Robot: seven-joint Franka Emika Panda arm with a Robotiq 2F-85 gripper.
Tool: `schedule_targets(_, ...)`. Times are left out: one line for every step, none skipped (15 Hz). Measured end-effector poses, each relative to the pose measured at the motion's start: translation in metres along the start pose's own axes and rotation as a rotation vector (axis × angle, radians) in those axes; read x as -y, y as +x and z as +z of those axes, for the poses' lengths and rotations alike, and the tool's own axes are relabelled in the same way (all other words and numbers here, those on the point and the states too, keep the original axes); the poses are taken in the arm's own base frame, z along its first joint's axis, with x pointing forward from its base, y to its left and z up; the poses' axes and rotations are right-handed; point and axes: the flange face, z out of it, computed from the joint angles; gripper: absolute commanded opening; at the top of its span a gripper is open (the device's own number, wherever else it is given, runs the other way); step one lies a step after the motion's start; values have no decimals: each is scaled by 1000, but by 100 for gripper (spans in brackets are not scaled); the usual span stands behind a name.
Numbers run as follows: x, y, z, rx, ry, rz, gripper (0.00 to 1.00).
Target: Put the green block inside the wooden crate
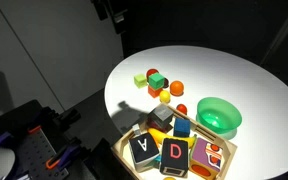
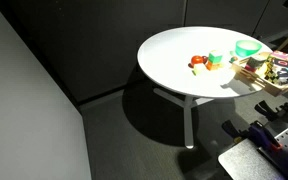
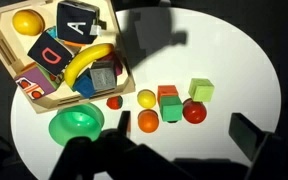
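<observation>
A light green block point(image 3: 201, 91) lies on the white round table point(image 3: 234, 60), next to a red ball point(image 3: 193, 111). A darker green block point(image 3: 171, 108) sits just left of it, on top of a red block point(image 3: 167, 93). The green block also shows in both exterior views point(image 1: 155, 78) point(image 2: 216, 60). The wooden crate point(image 3: 2, 50) point(image 1: 127, 152) point(image 2: 256, 76) holds letter blocks, a banana point(image 3: 86, 62) and other toys. My gripper point(image 3: 184, 132) is open and empty, high above the table, with its dark fingers on either side of the blocks.
A green bowl point(image 3: 76, 125) point(image 1: 219, 117) point(image 2: 247, 48) stands beside the crate. A yellow ball point(image 3: 146, 98), an orange ball point(image 3: 147, 122) and a small red piece point(image 3: 114, 101) lie near the blocks. The table edge curves close by; the surroundings are dark.
</observation>
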Motion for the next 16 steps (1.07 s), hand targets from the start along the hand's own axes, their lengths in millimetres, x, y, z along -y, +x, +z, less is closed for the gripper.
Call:
schedule_targets(0, 0, -1, -1, 0, 0, 100)
schedule_targets(0, 0, -1, -2, 0, 0, 100)
schedule_targets(0, 1, -1, -2, 0, 0, 100)
schedule_targets(0, 1, -1, -2, 0, 0, 100)
schedule_targets(0, 1, -1, -2, 0, 0, 100)
schedule_targets(0, 0, -1, -1, 0, 0, 100)
schedule_targets(0, 1, 0, 1, -1, -1, 100)
schedule_targets(1, 1, 1, 4, -2, -2, 100)
schedule_targets(1, 2, 3, 8, -2, -2, 100)
schedule_targets(2, 3, 5, 12, 0, 0, 100)
schedule_targets(3, 5, 6, 16, 3, 2, 100)
schedule_targets(4, 8, 8, 20, 8, 4, 100)
schedule_targets(6, 12, 9, 24, 11, 5, 100)
schedule_targets(9, 18, 11, 28, 14, 5, 100)
schedule_targets(11, 24, 13, 32, 15, 3, 100)
schedule_targets(14, 30, 15, 38, 14, -1, 100)
